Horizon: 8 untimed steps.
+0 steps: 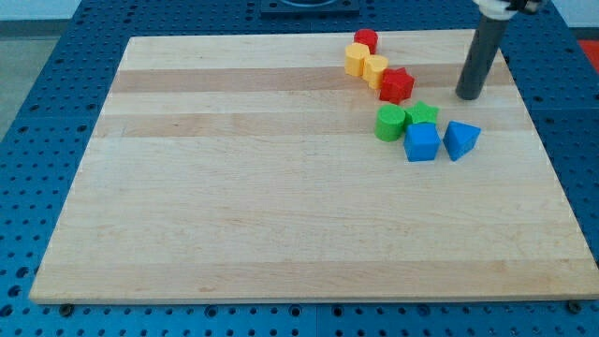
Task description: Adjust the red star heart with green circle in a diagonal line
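Tool: plain rod, no jaws, holding nothing; tip [468, 96] resting on the worktop [234, 215] near the view's top right. Red star [397, 85] well apart toward the view's left, roughly level. Green circle [390, 123] just below the star, toward the view's bottom. Star: small, bright red, touching the yellow heart [375, 69] at its upper left.

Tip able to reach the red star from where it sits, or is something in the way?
Probably yes. My tip sits to the view's right of the red star with bare board between them. The green star and green circle lie below that path.
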### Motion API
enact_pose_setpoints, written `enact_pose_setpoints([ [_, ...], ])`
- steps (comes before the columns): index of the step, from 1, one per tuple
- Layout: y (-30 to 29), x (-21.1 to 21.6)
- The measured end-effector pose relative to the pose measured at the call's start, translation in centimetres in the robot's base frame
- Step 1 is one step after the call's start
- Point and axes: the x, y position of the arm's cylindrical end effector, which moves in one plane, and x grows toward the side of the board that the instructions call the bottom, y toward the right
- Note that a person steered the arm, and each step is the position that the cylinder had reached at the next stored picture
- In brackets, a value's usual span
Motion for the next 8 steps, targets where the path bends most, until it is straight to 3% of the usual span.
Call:
enact_pose_setpoints([
  [3,-10.8,-0.5],
  [4,-11.4,-0.5],
  [6,-2.3,-1.1],
  [8,-5.3,-4.7],
])
